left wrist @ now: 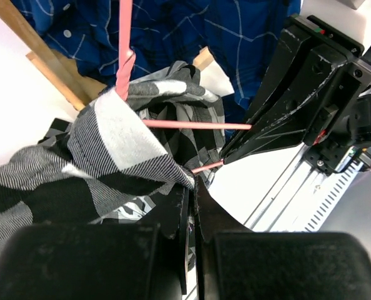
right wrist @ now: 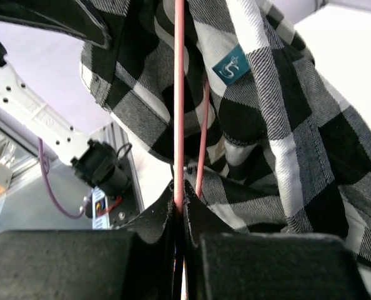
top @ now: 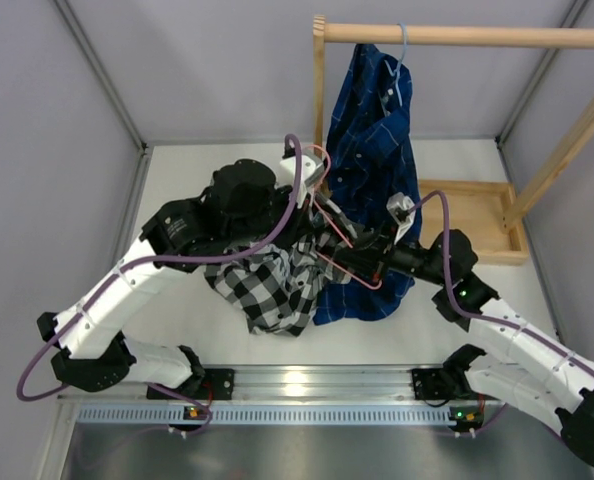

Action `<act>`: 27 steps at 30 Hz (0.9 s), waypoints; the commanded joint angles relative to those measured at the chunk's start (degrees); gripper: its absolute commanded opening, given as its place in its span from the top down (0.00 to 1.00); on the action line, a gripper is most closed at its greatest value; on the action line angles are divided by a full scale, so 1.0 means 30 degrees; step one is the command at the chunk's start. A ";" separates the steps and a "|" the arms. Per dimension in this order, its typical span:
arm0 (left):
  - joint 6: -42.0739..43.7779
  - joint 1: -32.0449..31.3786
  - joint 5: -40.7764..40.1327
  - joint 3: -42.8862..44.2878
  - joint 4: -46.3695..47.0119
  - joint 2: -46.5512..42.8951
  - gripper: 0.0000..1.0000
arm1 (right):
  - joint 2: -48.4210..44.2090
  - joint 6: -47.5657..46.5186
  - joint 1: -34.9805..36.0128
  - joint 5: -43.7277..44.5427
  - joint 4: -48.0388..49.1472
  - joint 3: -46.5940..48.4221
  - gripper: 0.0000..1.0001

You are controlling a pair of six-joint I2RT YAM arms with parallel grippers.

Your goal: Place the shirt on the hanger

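shirt [top: 272, 285]: bunched above worktop [top: 217, 335] centre, cloth hooked over part of hanger [right wrist: 179, 94] | left gripper [left wrist: 192, 190]: pressed together on shirt edge | right gripper [right wrist: 179, 199]: pinching hanger wire, shirt just beyond | blue shirt [top: 372, 130]: hanging from rail [top: 457, 35], touching checked shirt

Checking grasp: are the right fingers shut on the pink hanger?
Shut. Right wrist view: the right fingers meet on the pink hanger wire, no gap; the checked shirt hangs behind it.

Black-and-white check shirt [top: 267, 285] — pink hanger [right wrist: 179, 94] — dark blue plaid shirt [top: 372, 130]
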 commanded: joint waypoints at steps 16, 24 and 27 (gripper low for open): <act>0.6368 0.0022 -0.9341 -0.0049 0.8384 -0.3640 0.02 | -0.1001 0.2165 0.0412 0.2463 1.1023 -0.2895 1.00; 0.7453 1.0069 0.9763 0.4305 0.3218 0.0663 0.02 | -0.2081 0.1435 0.0207 0.2873 0.8948 -0.3071 1.00; 1.0880 1.0542 1.7595 0.3984 0.1748 0.0373 0.02 | -0.2903 0.0937 0.0090 0.2670 0.6548 -0.2662 1.00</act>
